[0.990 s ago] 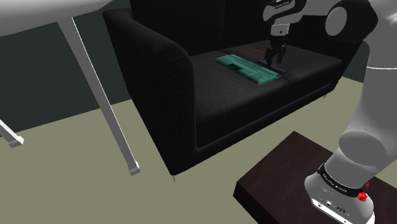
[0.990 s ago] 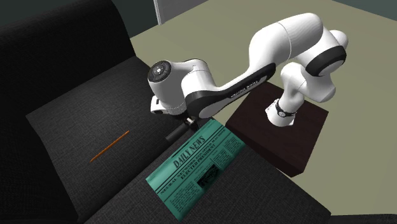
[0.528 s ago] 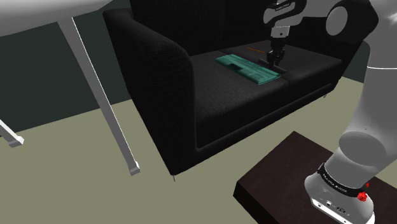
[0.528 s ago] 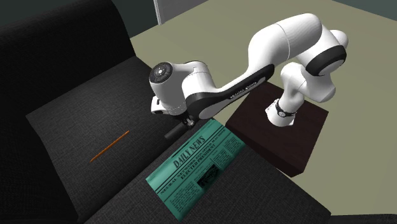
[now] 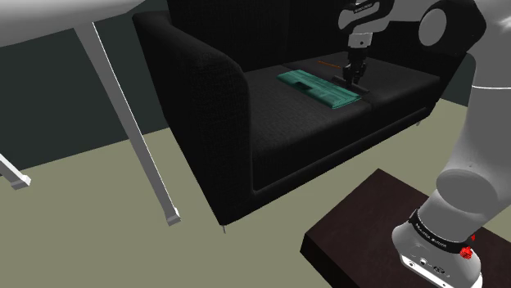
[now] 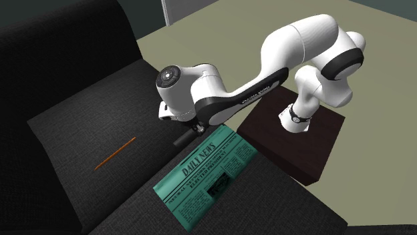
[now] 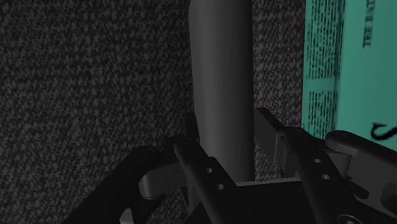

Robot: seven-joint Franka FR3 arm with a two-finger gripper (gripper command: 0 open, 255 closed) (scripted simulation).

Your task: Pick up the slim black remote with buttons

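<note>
Wrist view shows the gripper (image 7: 224, 137) with its two black fingers (image 7: 191, 159) pinching the slim dark remote (image 7: 222, 83) from both sides, close over the black sofa (image 7: 95, 83) seat; whether the remote is touching the fabric cannot be told. It runs parallel to the long edge of a teal newspaper (image 7: 331, 63), with a narrow strip of seat between them. Second exterior view places the remote (image 6: 184, 138) beside the newspaper's end nearest the seat's front edge, with a thin orange stick (image 6: 115, 153) lying well apart nearer the backrest.
</note>
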